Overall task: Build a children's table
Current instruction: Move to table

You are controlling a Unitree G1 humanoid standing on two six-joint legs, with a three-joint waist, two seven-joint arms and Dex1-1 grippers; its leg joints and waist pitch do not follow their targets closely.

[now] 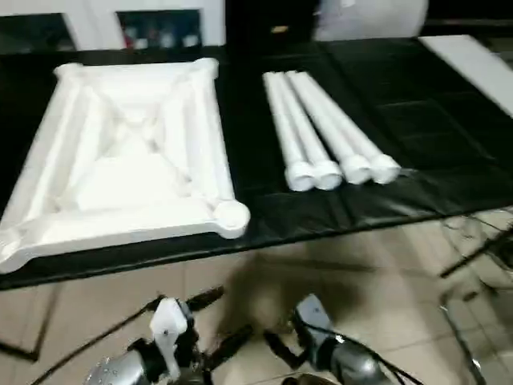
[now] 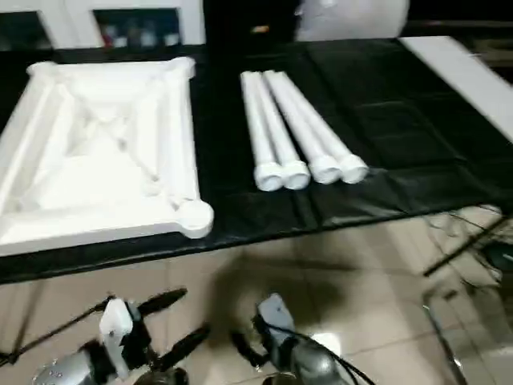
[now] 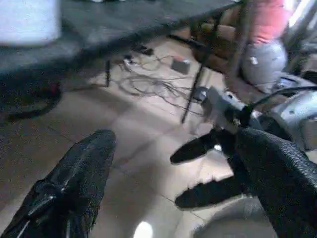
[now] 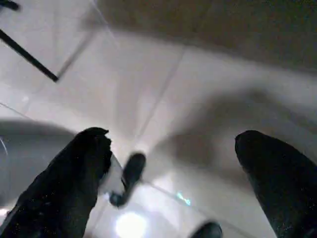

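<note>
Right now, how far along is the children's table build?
Nothing is assembled yet. The tabletop lies underside up on the black table, its corner sockets bare. The four legs lie side by side beside it. The left hand and right hand hang open below the table edge, holding nothing. All four legs remain.
</note>
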